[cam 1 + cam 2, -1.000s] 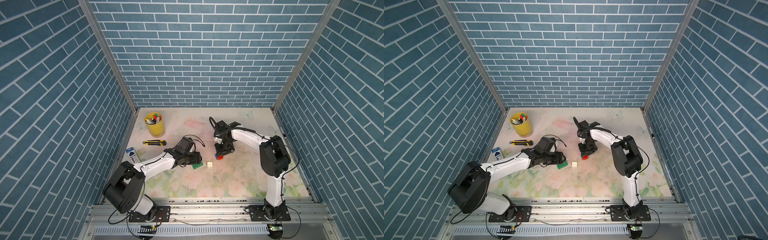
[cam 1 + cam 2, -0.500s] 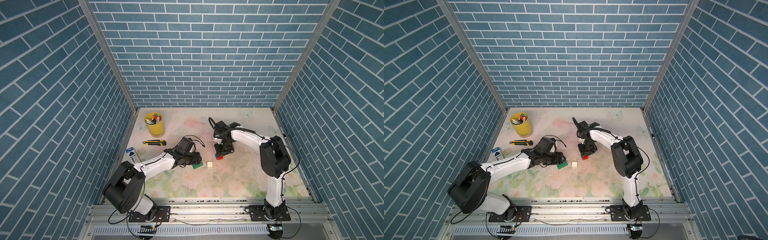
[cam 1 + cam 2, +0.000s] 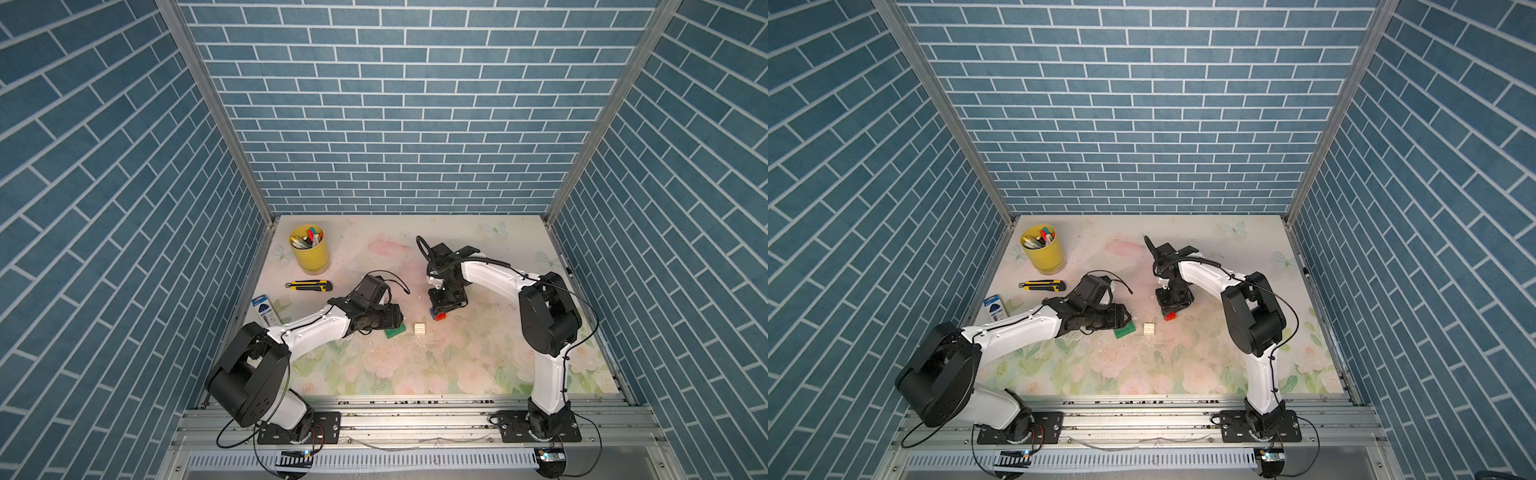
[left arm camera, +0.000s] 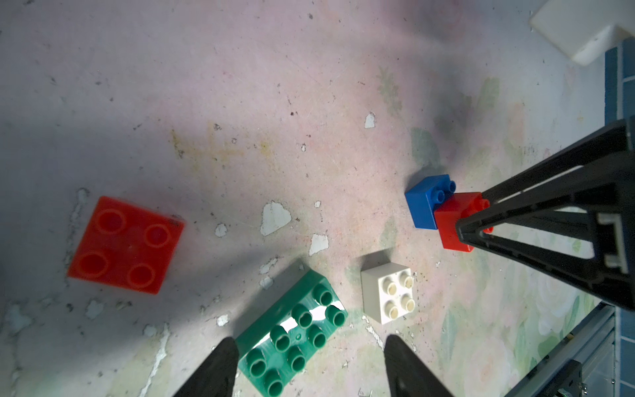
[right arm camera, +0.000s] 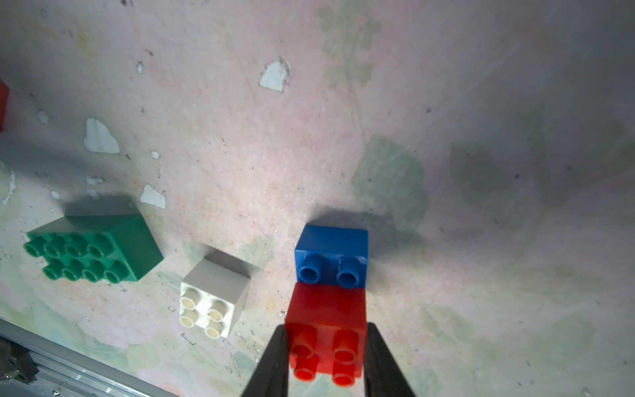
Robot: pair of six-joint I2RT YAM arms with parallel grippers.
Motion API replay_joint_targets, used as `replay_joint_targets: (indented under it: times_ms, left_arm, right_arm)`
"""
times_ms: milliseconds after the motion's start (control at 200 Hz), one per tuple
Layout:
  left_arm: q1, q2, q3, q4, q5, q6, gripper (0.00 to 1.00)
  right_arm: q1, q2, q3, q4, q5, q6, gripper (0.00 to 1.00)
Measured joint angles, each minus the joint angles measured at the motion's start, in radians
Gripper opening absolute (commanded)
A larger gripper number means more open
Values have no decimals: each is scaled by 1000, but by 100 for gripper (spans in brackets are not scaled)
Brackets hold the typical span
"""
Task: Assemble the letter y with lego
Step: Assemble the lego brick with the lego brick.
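Clamping red brick on blue with right hand; poising left hand part-open over green; leaving white, second red loose.

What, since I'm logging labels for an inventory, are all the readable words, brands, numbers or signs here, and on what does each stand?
No text can be read in any view.
Blue and white box: it carries print, but too small to read.
Utility knife: no legible marking.
White brick: any embossing on the studs is too blurred to read.
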Motion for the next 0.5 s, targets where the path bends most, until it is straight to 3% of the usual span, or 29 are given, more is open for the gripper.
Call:
replay_joint_targets:
  times_ms: [500]
  left_arm:
    - [0, 0, -8, 7, -2, -2, 70]
  right_arm:
    - [0, 64, 55, -58, -4, 0, 20]
